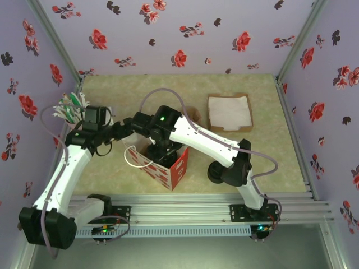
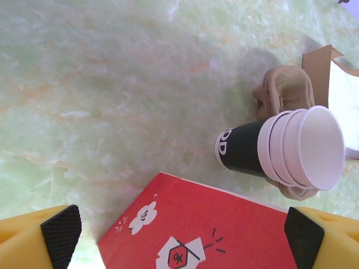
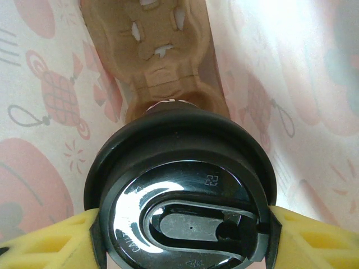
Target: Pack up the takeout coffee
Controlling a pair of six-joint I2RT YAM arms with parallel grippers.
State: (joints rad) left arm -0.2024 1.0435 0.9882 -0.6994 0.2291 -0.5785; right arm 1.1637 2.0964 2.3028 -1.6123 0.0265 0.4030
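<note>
**Cup lined up over the tray, right gripper holding it**

Top view: the red bag stands open at the middle of the table. Your right arm enters it from 4 o'clock, and the left arm ends near the bag's 10 o'clock edge.

Left wrist: the left gripper is spread wide with nothing pinched. The bag's red side lies at 6 o'clock and a stack of lidless cups at 3 o'clock.

Right wrist: inside the bag, the right gripper pinches the coffee cup by its black lid, with the fingers at 3 and 9 o'clock. You look straight down the cup's long axis, so it looks upright. The brown cup tray runs toward 12 o'clock, with one ring just behind the lid. You cannot tell whether the cup is seated in it. I judge that any remaining travel is straight down that axis.
</note>
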